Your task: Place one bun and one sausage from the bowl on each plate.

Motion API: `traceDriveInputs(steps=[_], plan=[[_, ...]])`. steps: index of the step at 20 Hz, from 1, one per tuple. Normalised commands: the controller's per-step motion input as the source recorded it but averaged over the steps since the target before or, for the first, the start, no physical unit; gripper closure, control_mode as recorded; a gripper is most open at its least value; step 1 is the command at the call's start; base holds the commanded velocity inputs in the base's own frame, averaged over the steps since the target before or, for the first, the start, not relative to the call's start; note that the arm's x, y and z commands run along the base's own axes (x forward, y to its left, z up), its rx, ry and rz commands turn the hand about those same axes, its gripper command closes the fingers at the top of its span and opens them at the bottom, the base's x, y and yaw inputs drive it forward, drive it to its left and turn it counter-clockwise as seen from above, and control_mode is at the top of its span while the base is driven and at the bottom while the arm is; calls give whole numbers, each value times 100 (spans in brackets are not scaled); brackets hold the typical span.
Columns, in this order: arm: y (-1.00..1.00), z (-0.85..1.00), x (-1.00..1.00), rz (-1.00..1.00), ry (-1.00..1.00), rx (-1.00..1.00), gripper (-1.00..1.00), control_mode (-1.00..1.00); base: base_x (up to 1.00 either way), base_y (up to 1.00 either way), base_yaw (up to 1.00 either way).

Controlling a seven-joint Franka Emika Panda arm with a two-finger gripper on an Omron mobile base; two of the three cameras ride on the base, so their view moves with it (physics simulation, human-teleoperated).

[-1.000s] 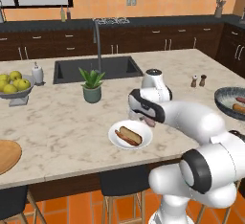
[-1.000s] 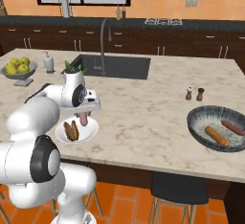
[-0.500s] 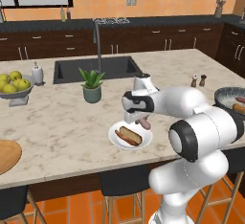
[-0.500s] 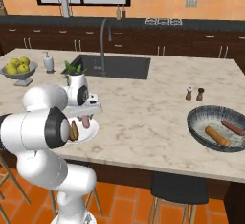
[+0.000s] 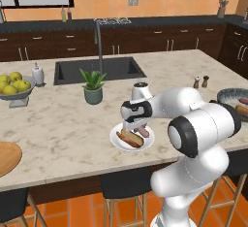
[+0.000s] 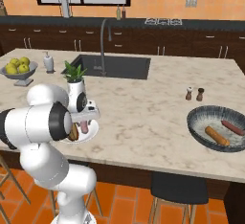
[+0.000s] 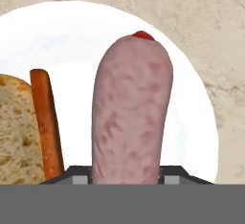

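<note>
My gripper [image 5: 141, 126] clamps the pink sausage [image 7: 130, 110] over the white plate [image 7: 194, 103].
Long axis runs 6-to-12 o'clock in hand view; bun [image 7: 18, 132] at 9. Lower than earlier, apparently.

The tool [image 5: 139, 125] hangs low over the white plate [image 5: 116, 141] on the bench [image 5: 63, 124], a pink sausage [image 5: 143, 132] beside the bun [image 5: 129, 137].

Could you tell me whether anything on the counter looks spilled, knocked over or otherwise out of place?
Nothing stands out. The gripper holds the pale pink sausage over the white plate, beside the bun already on it. The other bun and sausage lie in the bowl. The wooden plate lies flat.
</note>
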Motion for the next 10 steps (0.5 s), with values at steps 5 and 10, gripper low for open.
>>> traceDriveInputs(steps=[5,10], plan=[[0,4,0,0,0,0,-100,-100,0,0,0],[0,35,-17,0,-6,0,-100,-100,0,0,0]])
